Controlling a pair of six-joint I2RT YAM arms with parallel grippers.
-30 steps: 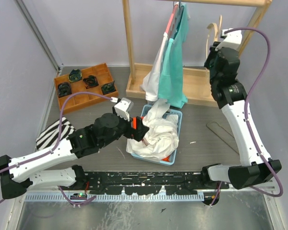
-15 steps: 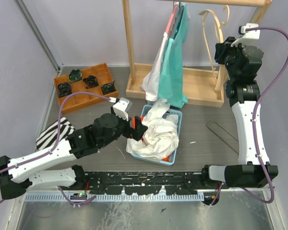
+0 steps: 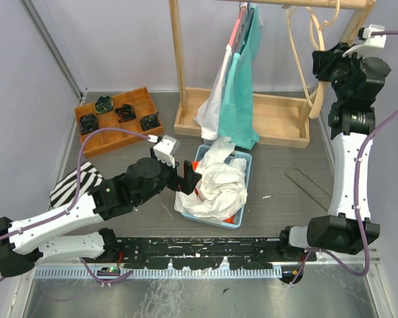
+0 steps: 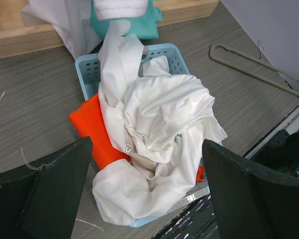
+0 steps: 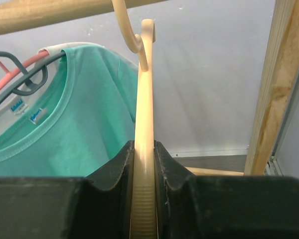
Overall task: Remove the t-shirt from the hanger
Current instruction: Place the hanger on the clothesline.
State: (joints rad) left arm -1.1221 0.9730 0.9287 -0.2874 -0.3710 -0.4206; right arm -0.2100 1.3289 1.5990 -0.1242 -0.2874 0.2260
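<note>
A bare cream hanger (image 3: 313, 59) is clamped in my right gripper (image 3: 320, 63), high up by the rack's top rod (image 3: 305, 3). In the right wrist view the jaws are shut on the hanger (image 5: 144, 99) at my right gripper (image 5: 144, 149), its hook just under the rod (image 5: 50, 12). A teal t-shirt (image 3: 237, 99) still hangs on another hanger to the left, and shows again as the teal t-shirt (image 5: 74, 114). A crumpled white t-shirt (image 3: 215, 182) lies in the blue basket (image 3: 247, 162). My left gripper (image 3: 189, 175) hovers open beside it, the white t-shirt (image 4: 159, 114) lying beyond its fingers (image 4: 55, 189).
A white garment (image 3: 212, 106) hangs beside the teal one, over the rack's wooden base (image 3: 278, 122). Orange cloth (image 4: 89, 124) lies under the white shirt. A grey hanger (image 3: 312, 185) lies on the table at right. A wooden tray (image 3: 116, 119) and striped cloth (image 3: 76, 182) sit left.
My right arm has lifted the cream hanger up and to the right, from beside the rack's post to just under the rod. The left gripper has hardly moved.
</note>
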